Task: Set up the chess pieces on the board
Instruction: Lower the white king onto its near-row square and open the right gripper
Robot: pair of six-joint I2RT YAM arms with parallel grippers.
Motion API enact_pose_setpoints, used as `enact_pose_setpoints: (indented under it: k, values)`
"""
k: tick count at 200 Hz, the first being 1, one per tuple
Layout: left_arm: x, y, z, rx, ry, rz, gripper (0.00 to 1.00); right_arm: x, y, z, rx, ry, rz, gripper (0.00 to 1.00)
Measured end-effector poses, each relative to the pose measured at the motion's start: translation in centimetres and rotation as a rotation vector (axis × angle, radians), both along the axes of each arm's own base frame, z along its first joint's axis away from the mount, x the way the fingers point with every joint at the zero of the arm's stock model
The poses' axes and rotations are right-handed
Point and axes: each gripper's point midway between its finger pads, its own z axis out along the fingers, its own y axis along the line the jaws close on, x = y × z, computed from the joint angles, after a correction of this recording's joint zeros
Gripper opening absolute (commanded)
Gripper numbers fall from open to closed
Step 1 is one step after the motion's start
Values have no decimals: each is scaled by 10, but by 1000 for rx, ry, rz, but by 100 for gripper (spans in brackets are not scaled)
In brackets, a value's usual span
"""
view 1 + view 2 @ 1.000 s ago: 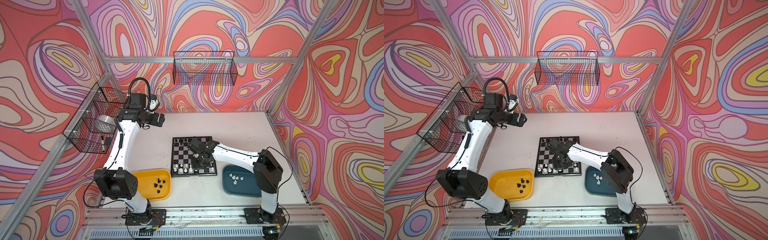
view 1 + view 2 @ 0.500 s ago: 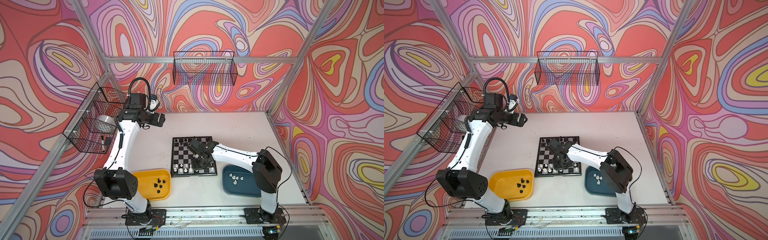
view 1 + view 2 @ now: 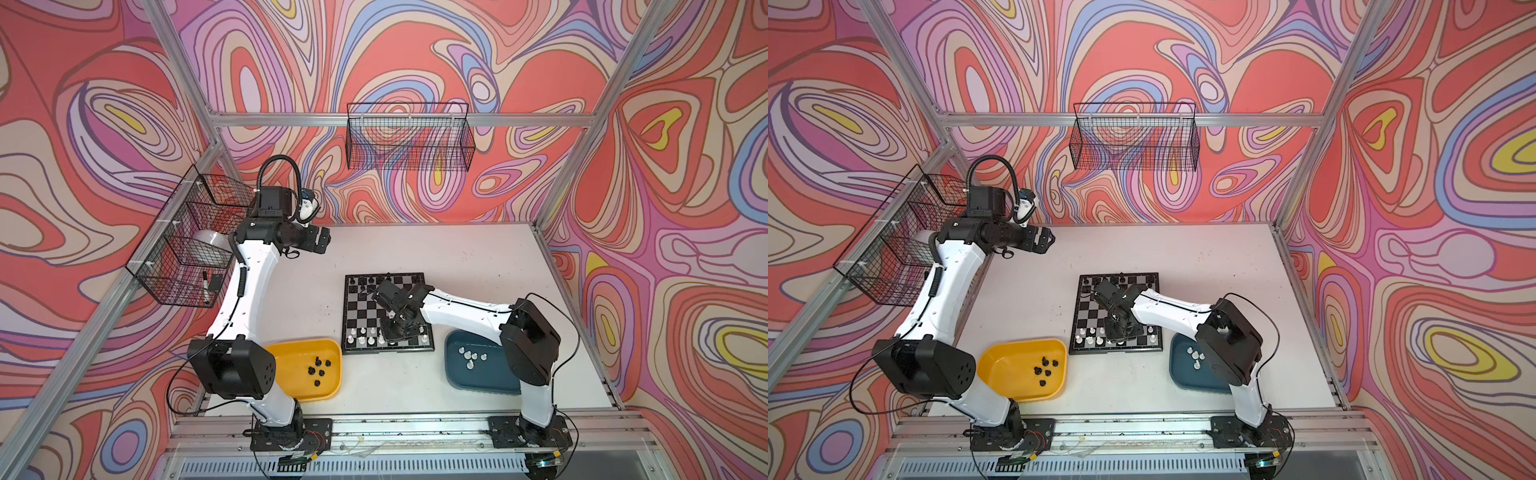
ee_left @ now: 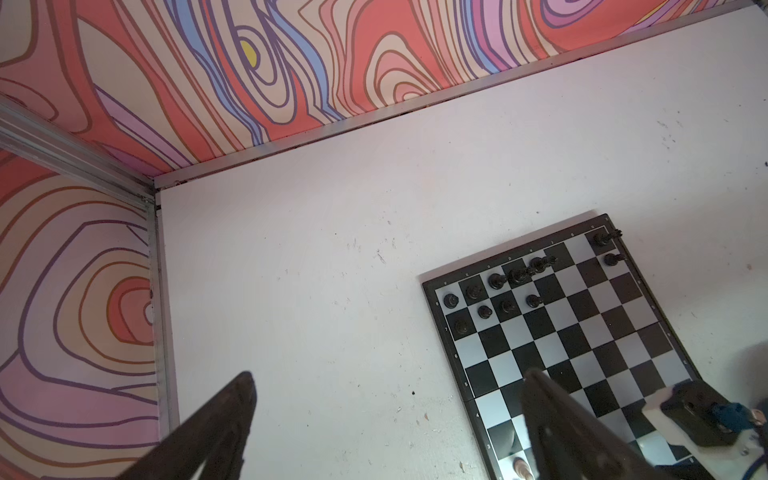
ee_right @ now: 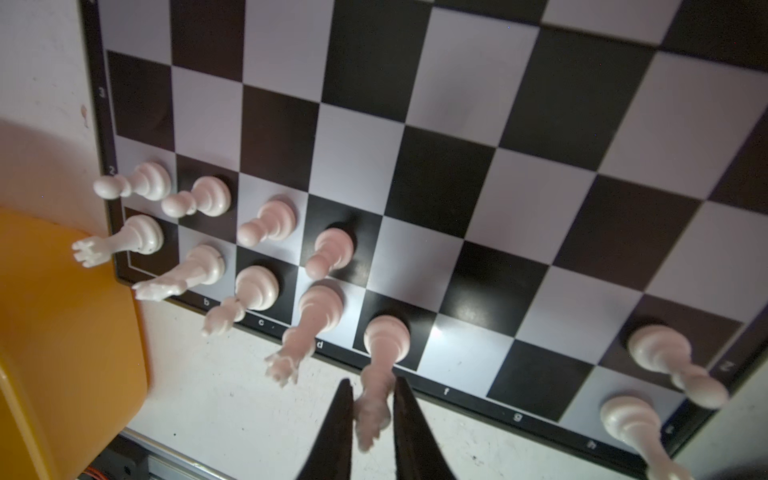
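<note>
Right pincer (image 5: 372, 384) hangs low over the near edge of the board (image 5: 457, 124). Its fingers (image 5: 336, 428) stand narrowly parted either side of the top of a white piece (image 5: 386, 338), upright on a dark near-row square; whether they touch it I cannot tell. Other white men (image 5: 266, 220) stand left of it in the two near rows, black men (image 4: 515, 276) along the far rows. Left pincer (image 4: 388, 374) is spread wide and empty, raised over the far left of the table (image 3: 457, 257). Loose black men (image 3: 318, 368) lie in the yellow tray (image 3: 299, 386), near left. Loose white men (image 3: 468, 355) lie in the teal tray (image 3: 478, 380), near right.
</note>
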Motion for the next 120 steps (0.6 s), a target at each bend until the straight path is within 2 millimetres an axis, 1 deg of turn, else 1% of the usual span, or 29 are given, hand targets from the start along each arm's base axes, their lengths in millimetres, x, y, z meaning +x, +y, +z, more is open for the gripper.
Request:
enact_pose_setpoints:
  k: [48, 86, 120]
  values:
    - [0, 0, 1, -3, -1, 1, 100, 0, -1, 0, -10, -10, 1, 29]
    - [-3, 0, 7, -4, -16, 2, 100, 0, -5, 0, -29, -18, -1, 33]
    - [-4, 0, 9, -3, -21, 2, 100, -1, -9, 6, -40, -24, 2, 35]
